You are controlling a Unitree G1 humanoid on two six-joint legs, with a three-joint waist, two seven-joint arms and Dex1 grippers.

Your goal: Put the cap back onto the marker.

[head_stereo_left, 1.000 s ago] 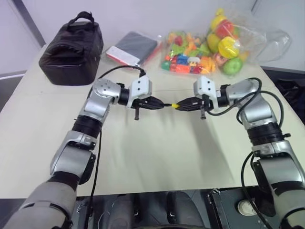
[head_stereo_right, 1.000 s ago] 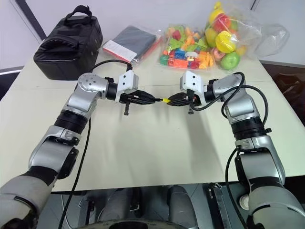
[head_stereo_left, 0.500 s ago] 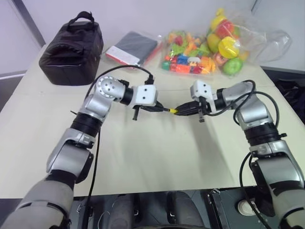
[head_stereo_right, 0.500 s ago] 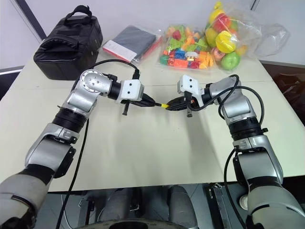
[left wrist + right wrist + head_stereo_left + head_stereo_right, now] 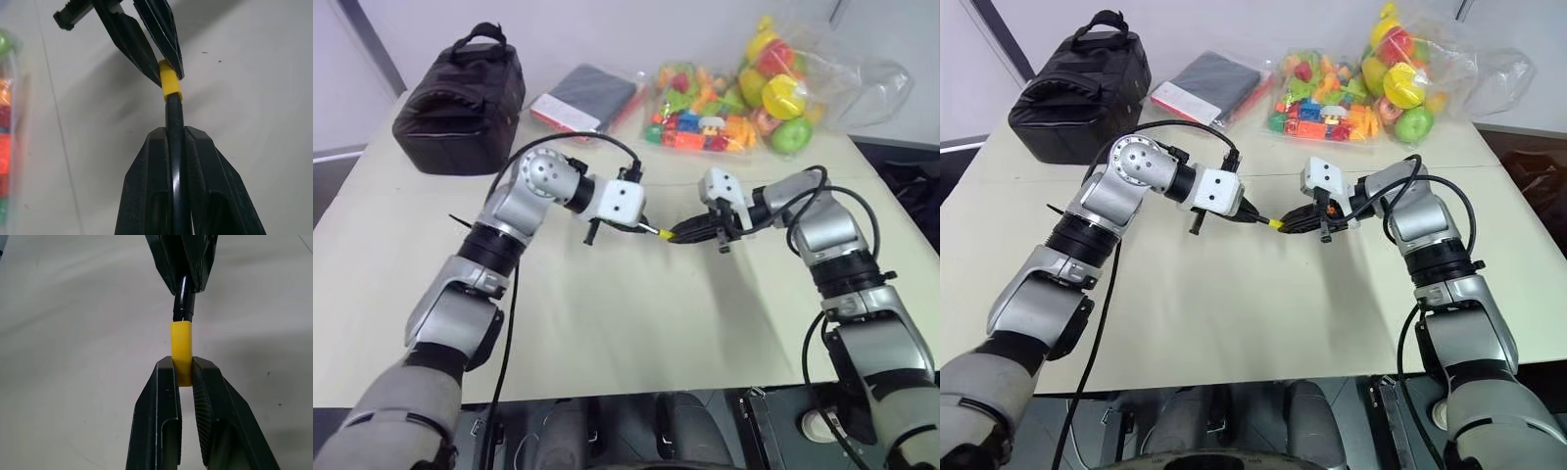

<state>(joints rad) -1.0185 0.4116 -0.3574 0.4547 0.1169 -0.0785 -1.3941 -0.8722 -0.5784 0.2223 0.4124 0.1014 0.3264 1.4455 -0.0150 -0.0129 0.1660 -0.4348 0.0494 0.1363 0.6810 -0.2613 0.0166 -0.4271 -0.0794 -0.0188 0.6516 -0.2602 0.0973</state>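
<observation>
Left gripper [image 5: 175,134]: clamped on the marker [image 5: 174,115], whose black shaft runs between its two fingers and sticks out past their tips.
Right gripper [image 5: 185,377]: clamped on the cap [image 5: 181,350], with the yellow tube reaching out beyond its fingertips.
Marker: held above the table [image 5: 626,323], near its middle, pointing toward the right gripper; its front end meets the open end of the cap.
Cap: in line with the marker and touching it, at the point where the two grippers face each other tip to tip; how far the marker goes into it, I cannot tell.
Arms: both bent inward over the table, the left from the left side, the right from the right, meeting in front of the robot.
Bag [image 5: 460,98]: black, with a handle, at the far left of the table.
Pouch [image 5: 587,98]: flat and dark, with a red edge, just right of the bag.
Toys [image 5: 700,122]: colourful pieces in clear bags at the far right, well apart from the grippers.
</observation>
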